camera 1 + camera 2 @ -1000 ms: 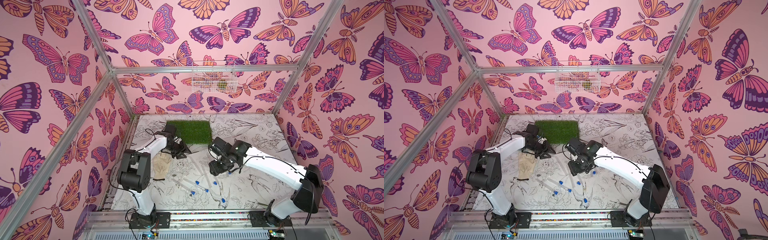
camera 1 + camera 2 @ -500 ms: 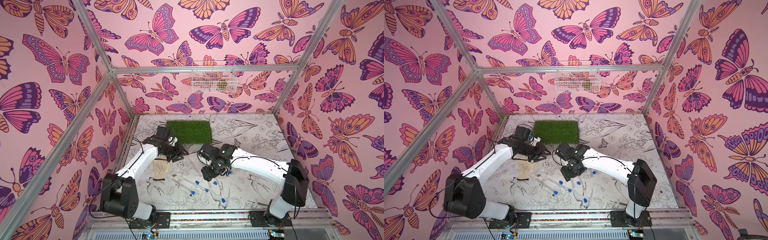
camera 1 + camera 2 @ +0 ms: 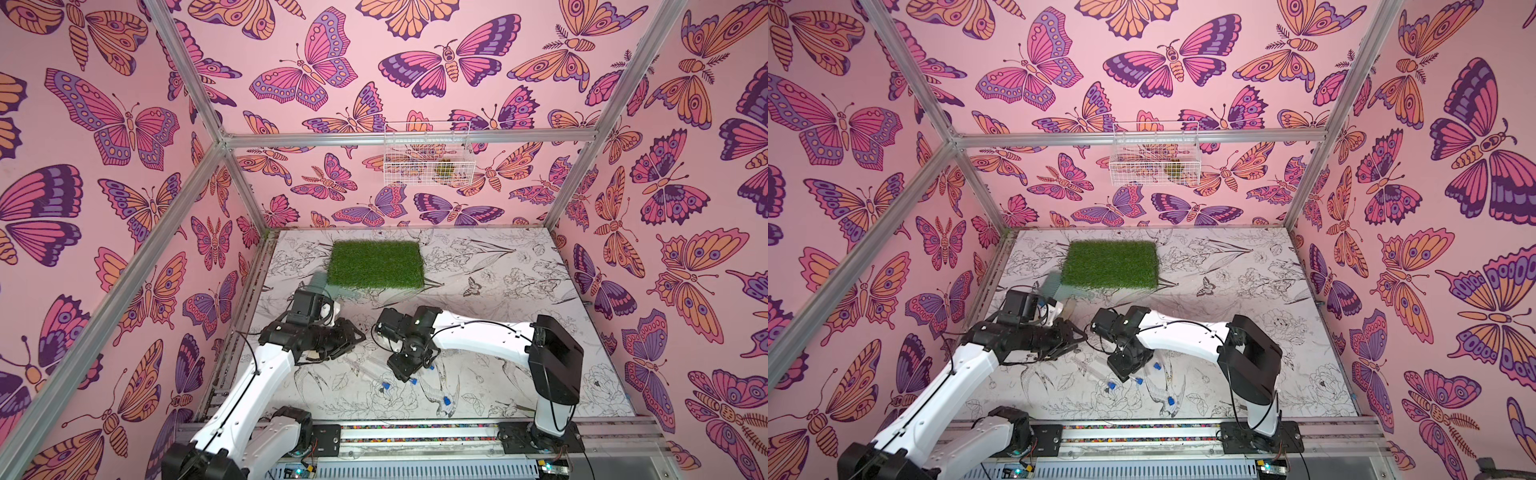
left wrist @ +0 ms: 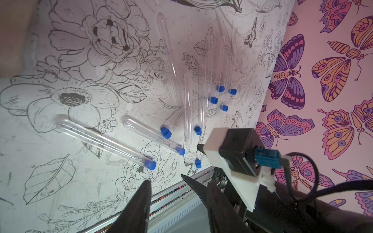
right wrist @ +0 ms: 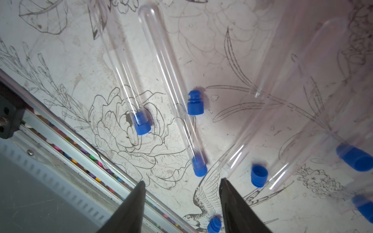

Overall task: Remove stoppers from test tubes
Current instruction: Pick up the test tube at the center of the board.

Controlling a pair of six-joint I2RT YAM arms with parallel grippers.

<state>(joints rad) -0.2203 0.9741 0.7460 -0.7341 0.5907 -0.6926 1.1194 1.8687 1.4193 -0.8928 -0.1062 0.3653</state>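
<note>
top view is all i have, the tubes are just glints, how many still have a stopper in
Observer: Two for sure, seen in the right wrist view: first plugged tube and second plugged tube. The farther ones are too blurred to tell.
Operator: right end effector holding anything
Observer: No, the right end effector is open with nothing between its jaws.
Operator: and the left
Observer: The left end effector is open and empty too.

Two clear test tubes [image 5: 171, 80] are lying flat, side by side and apart, each carrying a bright blue stopper [image 5: 142, 126] plugged in its mouth. Unplugged open tubes [image 5: 252, 125] are lying flat close by. Loose stoppers [image 5: 194, 102], stubby and ribbed, are lying scattered on the surface among the tubes.
</note>
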